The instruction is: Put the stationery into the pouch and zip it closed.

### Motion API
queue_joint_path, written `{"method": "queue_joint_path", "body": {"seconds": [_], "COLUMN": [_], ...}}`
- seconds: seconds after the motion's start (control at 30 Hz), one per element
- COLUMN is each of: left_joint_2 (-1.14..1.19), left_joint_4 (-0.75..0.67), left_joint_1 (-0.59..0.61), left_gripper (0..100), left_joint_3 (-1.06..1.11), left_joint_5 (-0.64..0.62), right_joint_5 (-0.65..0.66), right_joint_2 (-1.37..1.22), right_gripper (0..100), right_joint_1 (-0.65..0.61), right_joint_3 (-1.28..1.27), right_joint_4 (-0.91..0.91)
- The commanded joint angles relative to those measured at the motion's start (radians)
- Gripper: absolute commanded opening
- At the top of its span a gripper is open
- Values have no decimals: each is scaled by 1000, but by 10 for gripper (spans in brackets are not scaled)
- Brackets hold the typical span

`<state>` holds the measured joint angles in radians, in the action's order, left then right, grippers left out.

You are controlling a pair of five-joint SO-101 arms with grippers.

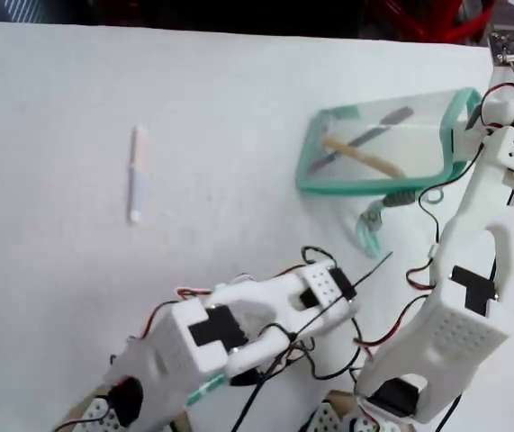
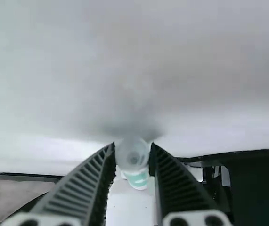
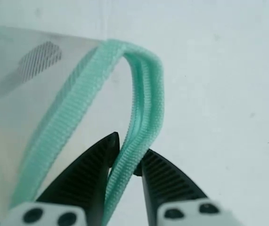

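The pouch (image 1: 419,144) edge pinched by the right gripper (image 3: 127,157) should be lifted open so the left gripper (image 2: 132,153), clamped on a marker (image 2: 137,177), slides it in.

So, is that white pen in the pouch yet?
Out: the white pen lies flat on the table, well apart from the pouch.

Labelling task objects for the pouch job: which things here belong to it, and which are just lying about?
Job:
pouch, pinched by right gripper
loose white pen
white-green stick in left gripper
dark pen and yellow pencil inside

Lying about:
small grey part, far corner
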<state>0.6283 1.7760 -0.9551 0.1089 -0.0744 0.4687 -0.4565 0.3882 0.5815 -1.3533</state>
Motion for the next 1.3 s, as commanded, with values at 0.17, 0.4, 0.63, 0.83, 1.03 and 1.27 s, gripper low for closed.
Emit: {"method": "queue_joint_path", "body": {"seconds": [0.17,0.4,0.63,0.83,1.03,1.27], "left_joint_2": [-193,-412,-587,-750,-871,-993], "left_joint_4": [5,2,2,2,2,0], "left_joint_1": [236,360,450,568,679,779], "left_gripper": [24,24,24,24,24,24], "left_joint_3": [-175,-244,-422,-578,-655,-746], "left_joint_5": [15,150,192,226,226,219], "right_joint_5": [11,-54,-68,-95,-84,-58], "right_joint_2": [-24,25,73,156,257,366], "right_gripper": [19,19,19,19,19,18], "right_joint_1": [12,8,-82,-197,-354,-495], "right_joint_3": [11,44,48,107,250,331], "right_joint_4": [27,21,-41,-142,-291,-372]}}
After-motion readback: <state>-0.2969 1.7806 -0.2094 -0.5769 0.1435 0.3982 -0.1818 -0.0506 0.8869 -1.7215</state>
